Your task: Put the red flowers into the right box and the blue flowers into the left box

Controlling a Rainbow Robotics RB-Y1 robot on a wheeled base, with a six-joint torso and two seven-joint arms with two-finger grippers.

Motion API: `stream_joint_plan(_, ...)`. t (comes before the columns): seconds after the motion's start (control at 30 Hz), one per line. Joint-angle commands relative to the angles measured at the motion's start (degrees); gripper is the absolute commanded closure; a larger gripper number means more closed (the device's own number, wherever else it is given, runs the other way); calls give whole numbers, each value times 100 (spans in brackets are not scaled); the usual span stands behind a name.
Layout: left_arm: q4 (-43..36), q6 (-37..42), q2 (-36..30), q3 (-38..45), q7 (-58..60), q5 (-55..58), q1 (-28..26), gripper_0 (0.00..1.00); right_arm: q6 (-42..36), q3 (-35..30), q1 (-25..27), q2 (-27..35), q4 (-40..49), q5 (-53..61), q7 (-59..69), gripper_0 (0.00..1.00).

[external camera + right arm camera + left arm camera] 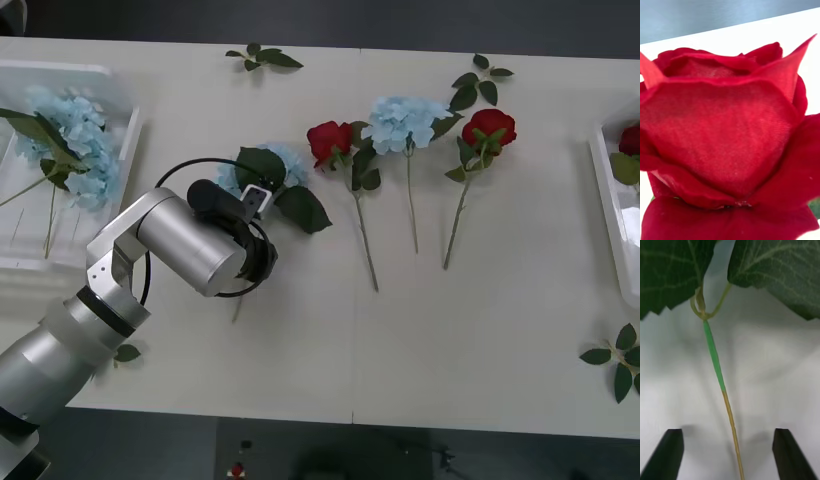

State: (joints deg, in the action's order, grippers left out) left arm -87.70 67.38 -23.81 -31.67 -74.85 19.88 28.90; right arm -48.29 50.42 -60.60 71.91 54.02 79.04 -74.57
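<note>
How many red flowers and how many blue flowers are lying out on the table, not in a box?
Red flowers: 2
Blue flowers: 2
Total: 4

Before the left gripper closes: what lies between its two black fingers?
In the left wrist view, the left gripper stands open, and the blue flower's thin green-and-tan stem runs between its fingers.

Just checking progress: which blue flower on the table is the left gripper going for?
The leftmost blue flower, partly hidden under the left gripper; its stem runs between the open fingers. The other loose blue flower lies between two roses.
</note>
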Motion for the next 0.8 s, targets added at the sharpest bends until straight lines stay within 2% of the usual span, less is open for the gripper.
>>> stream_joint_plan(0.03,-89,91,-63,-76,111,68,10,50,12,-111,-198,289,-296,-258,-409,100)
stream_joint_plan(0.07,-89,100,-54,-76,111,68,10,54,12,-111,-198,280,-313,-398,-409,100)
stream_joint_plan(0.13,-89,153,-54,-76,111,86,10,71,30,-111,-207,280,-322,-1014,-365,100)
stream_joint_plan(0.23,-89,153,-63,-76,111,112,-16,82,21,-102,-207,271,-375,-1304,-321,100)
stream_joint_plan(0.33,-89,162,-98,-76,111,147,-51,99,30,-49,-207,271,-507,-1392,-348,100)
stream_joint_plan(0.7,-89,-84,-317,-76,-48,376,-201,100,302,601,-207,394,-612,-855,-321,99)
stream_joint_plan(0.73,-89,-155,-335,-76,-65,393,-218,94,302,592,-207,394,-630,-741,-321,88)
stream_joint_plan(0.77,-89,-199,-353,-76,-83,411,-218,76,302,601,-207,403,-647,-662,-312,63)
stream_joint_plan(0.8,-89,-225,-361,-76,-92,437,-218,49,302,601,-207,403,-665,-583,-312,29)
